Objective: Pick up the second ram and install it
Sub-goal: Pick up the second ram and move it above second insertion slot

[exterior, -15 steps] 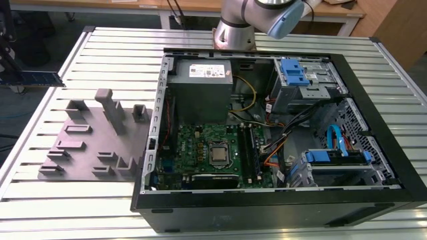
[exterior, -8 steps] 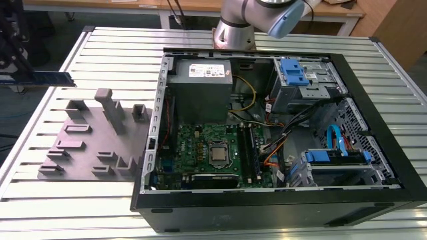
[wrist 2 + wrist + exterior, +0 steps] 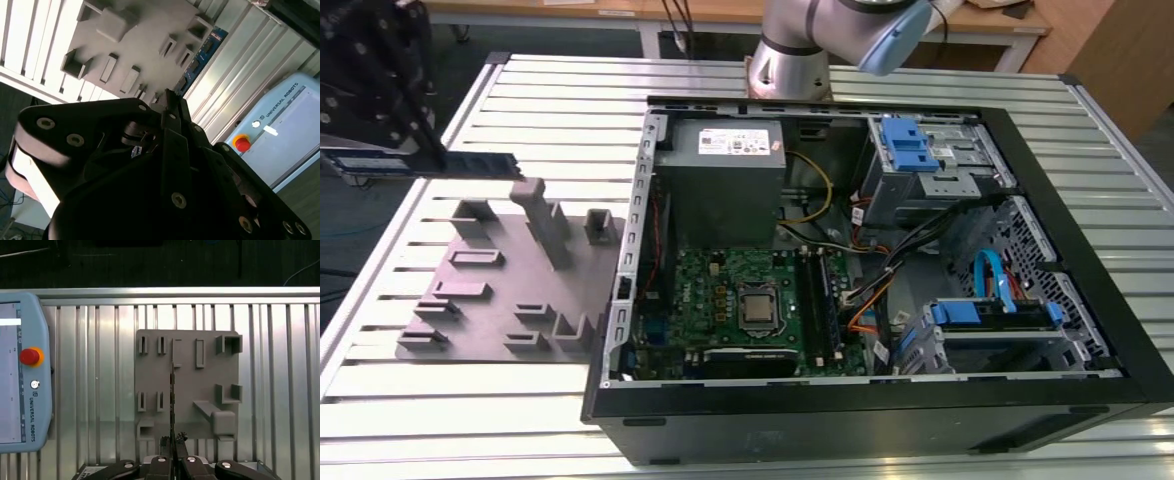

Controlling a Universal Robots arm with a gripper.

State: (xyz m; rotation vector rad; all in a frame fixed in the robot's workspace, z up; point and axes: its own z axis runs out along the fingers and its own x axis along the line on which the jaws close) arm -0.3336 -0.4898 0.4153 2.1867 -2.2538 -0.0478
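The tool (image 3: 172, 444), closed on the second ram (image 3: 172, 390), hovers over the grey fixture (image 3: 187, 385). A white label marks the power supply (image 3: 720, 185).

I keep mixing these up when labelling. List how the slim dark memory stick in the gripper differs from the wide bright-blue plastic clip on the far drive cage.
The slim dark memory stick is narrow and long; the bright-blue plastic clip is broader. The stick is outside the black computer case, clamped in the gripper over the grey holder plate; the clip sits inside, untouched.
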